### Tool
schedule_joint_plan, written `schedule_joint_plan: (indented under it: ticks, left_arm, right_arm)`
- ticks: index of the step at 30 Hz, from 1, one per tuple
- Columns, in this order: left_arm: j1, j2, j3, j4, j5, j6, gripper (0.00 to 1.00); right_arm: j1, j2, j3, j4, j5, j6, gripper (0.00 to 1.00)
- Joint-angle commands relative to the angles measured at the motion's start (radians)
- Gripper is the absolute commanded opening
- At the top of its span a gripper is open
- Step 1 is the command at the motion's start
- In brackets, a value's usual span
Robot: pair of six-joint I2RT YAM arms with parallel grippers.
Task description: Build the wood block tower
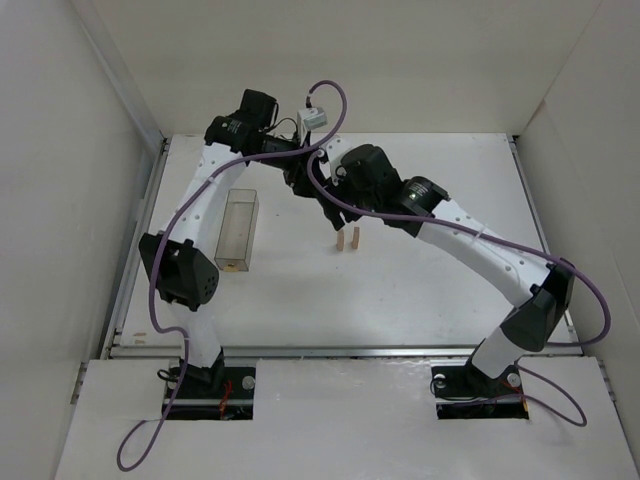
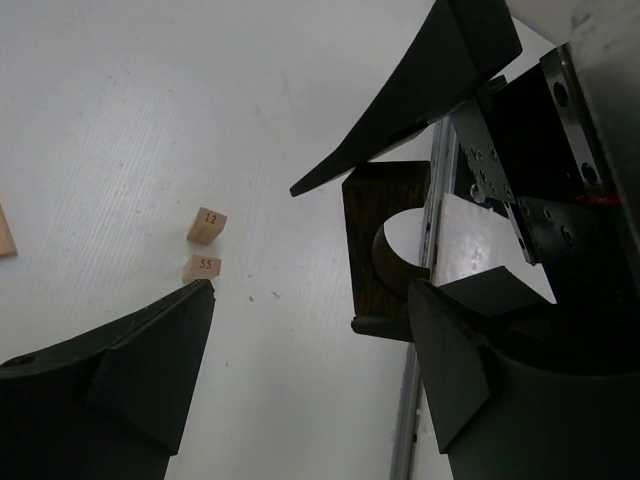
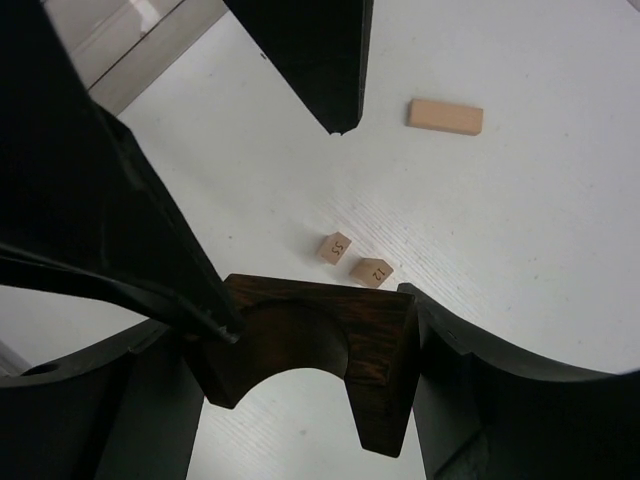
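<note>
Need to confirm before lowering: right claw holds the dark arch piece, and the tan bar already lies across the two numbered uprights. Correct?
No: the tan bar lies flat on the table, apart from the two numbered uprights, per the right wrist view. The right claw does hold the dark arch piece.

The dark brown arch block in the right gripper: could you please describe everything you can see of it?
The dark brown arch block is stained wood with visible grain, a thick slab with a half-round cut-out in one long side. The right gripper clamps it by its two ends, cut-out facing back toward the wrist, flat side outward. It looks held off the table, near the two small tan uprights. One finger of the open left gripper crosses its corner; contact cannot be told.
</note>
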Motion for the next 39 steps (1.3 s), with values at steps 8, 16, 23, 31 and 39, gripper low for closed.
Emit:
schedule_joint_plan:
  ticks: [8,16,23,31,39]
  left_arm:
    - [-0.036,0.033,-0.036,0.062,0.002,-0.115,0.69]
    - [0.087,-0.012,-0.068,0.208,-0.443,-0.321,0.68]
    - [0.096,-0.042,-0.120,0.187,-0.571,-0.321,0.68]
    - [0.096,-0.070,-0.155,0.198,-0.609,-0.321,0.68]
    - [0.096,-0.079,-0.165,0.198,-0.643,-0.321,0.69]
  right_arm:
    - [0.031,0.015,0.024,0.060,0.128,0.034,0.00]
    - [-0.251,-0.017,-0.115,-0.163,0.016,0.330,0.00]
    - [-0.455,0.019,-0.353,-0.089,-0.159,0.429,0.00]
    - [-0.503,0.229,-0.336,-0.060,-0.122,0.417,0.05]
    - [-0.503,0.288,-0.350,-0.015,-0.148,0.417,0.29]
